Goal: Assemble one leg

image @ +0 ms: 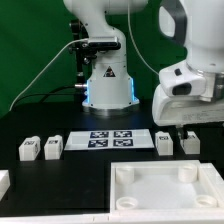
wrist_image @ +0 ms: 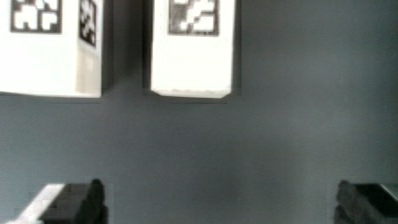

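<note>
Hovering beside big tabletop (image: pixel 165 190) w/ gripper (image: pixel 183 126) spread wide, gripping nothing, fingertips (wrist_image: pixel 71 200) just short of leg (wrist_image: pixel 192 48), next to its twin (wrist_image: pixel 50 50). Reckoning it light, stiff, slick plastic, so aiming to pinch flat sides mid-body. Getting true finger gap & leg spacing from wrist view only; getting tabletop from ext. view only.

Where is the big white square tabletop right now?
In the exterior view, the tabletop lies flat in the foreground, on the exterior view's right. Just behind it stands a leg beside the marker board.
</note>
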Controlling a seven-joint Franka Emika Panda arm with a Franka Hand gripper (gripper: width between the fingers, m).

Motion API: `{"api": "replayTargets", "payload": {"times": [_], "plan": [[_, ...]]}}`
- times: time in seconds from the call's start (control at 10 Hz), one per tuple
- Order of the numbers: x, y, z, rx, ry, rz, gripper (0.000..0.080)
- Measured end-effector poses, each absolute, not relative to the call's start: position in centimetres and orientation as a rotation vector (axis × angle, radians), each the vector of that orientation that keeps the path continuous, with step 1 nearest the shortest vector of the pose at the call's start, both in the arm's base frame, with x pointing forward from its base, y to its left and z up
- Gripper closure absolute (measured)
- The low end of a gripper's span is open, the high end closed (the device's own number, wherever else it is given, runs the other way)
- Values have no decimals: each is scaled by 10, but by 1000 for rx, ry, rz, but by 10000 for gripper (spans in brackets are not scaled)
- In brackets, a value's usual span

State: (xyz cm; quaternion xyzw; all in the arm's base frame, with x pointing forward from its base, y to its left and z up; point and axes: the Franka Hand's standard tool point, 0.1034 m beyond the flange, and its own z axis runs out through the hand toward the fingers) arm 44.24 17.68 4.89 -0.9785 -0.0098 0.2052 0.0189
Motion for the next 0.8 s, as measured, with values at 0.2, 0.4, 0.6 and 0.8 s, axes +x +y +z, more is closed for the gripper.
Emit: {"api": "replayTargets", "payload": {"times": [0.2,0.4,0.6,0.8], "plan": [[443,177,50,-3014,-59,819,151],[438,172,49,-2929,-67,1149,151],[417,171,46,-2819,-73,1484,151],[411,173,31,-2757,-90,1616,151]]}}
